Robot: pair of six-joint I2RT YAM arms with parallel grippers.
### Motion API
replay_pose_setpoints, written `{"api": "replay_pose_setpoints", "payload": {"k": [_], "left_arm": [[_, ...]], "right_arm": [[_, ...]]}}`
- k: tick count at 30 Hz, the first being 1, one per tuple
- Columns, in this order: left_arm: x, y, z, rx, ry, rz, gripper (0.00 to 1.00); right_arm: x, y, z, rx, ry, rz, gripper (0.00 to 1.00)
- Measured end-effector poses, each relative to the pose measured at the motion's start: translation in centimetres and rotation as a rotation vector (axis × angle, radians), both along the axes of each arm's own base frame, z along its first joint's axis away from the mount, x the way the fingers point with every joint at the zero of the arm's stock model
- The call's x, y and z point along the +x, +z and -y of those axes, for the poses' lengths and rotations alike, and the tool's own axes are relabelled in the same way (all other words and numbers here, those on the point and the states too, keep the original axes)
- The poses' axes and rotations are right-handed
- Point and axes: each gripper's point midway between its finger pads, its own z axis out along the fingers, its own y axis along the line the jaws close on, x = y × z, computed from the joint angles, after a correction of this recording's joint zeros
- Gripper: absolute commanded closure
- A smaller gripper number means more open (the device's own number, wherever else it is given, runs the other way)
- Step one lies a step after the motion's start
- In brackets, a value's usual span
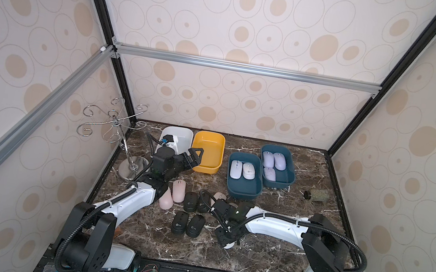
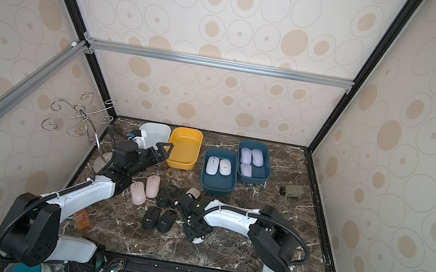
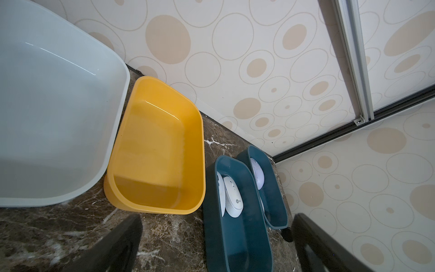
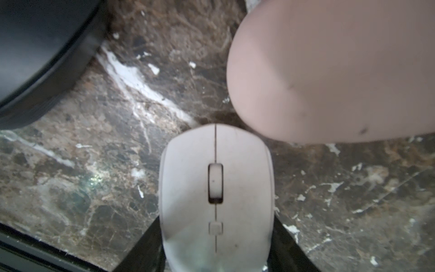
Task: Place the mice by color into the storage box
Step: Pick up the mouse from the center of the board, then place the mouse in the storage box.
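Done: two white mice [image 1: 241,170], three lavender mice [image 1: 274,161] in teal boxes [image 1: 241,196] | Left: black mice [image 1: 190,201], pink mice [image 1: 178,190] on table [image 1: 268,241] (yellow box [image 1: 205,169], white box [image 1: 181,132] bare) | my right gripper [image 4: 215,226] straddles third white mouse [image 4: 216,188] on table, squeeze unclear | my left gripper [image 1: 195,158] spread, empty

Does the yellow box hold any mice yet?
No, the yellow box shows only its bare floor in the left wrist view.

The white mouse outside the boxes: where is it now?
In the right wrist view the white mouse lies on the marble table, between the fingers of the right tool, close beside a pink mouse.
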Motion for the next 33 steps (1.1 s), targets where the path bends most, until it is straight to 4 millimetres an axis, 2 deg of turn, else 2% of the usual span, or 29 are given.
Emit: {"api": "replay_pose_setpoints", "payload": {"k": [5,8,16,20,24,26,29,33], "left_arm": [[0.0,0.0,0.2,-0.005,-0.009,-0.001,0.00],[0.0,-0.2,0.3,-0.008,-0.015,-0.004,0.00],[0.1,-0.6,0.4,-0.010,-0.022,-0.013,0.00],[0.1,-0.9,0.6,-0.013,-0.028,-0.022,0.00],[0.2,-1.2,0.6,-0.017,-0.034,-0.032,0.00],[0.2,-1.3,0.7,-0.018,-0.036,-0.034,0.00],[0.3,-1.6,0.7,-0.020,-0.037,-0.041,0.00],[0.3,-1.8,0.8,-0.022,-0.041,-0.048,0.00]], "right_arm": [[0.2,1.4,0.3,0.010,-0.003,0.027,0.50],[0.7,3.1,0.1,0.032,-0.005,0.060,0.50],[4.1,8.6,-1.1,0.074,-0.043,0.194,0.51],[8.1,12.0,-0.8,0.116,-0.134,0.277,0.52],[13.7,14.8,1.6,0.148,-0.285,0.366,0.52],[16.4,15.5,2.7,0.155,-0.352,0.395,0.53],[20.2,15.0,3.4,0.146,-0.419,0.408,0.53],[23.4,11.8,3.2,0.113,-0.456,0.361,0.54]]}}
